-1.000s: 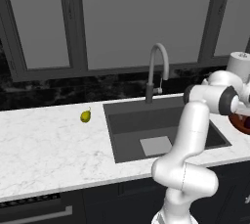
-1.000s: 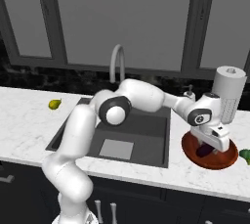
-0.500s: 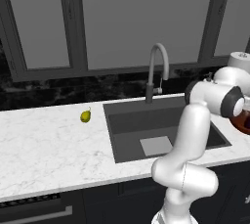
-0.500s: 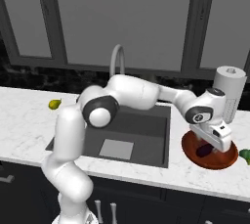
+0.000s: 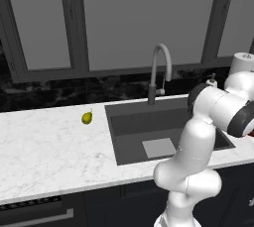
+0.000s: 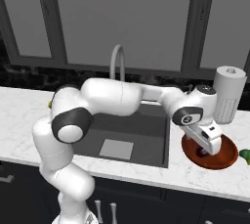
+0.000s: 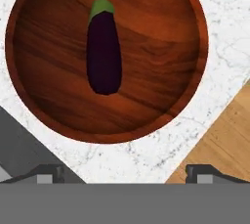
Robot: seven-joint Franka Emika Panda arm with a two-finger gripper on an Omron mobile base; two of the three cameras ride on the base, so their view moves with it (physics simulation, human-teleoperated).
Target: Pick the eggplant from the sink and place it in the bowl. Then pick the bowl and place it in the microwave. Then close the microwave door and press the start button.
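Since a second ago the arm has drawn back and a little to the left and the hand (image 6: pixel 211 145) has risen off the bowl (image 6: pixel 227 155), leaving the eggplant (image 7: pixel 103 54) behind in it. From the hand view the eggplant lies flat on the bowl's floor (image 7: pixel 161 71), a little left of centre, green stem cap toward the top of the picture and nothing gripping it. Both finger tips (image 7: pixel 49 174) stand wide apart at the bottom corners with bare marble worktop (image 7: pixel 146 157) between them, so the hand is released and holds nothing. From the right base view the bowl sits on the worktop just right of the sink (image 6: pixel 146 135), with the white paper-towel roll (image 6: pixel 228 96) behind it and a green thing (image 6: pixel 245 155) at the picture's right edge, too cut off to identify. Over in the left base view a yellow-green pear (image 5: pixel 87 117) rests on the worktop left of the sink, well apart from the faucet (image 5: pixel 159 72).
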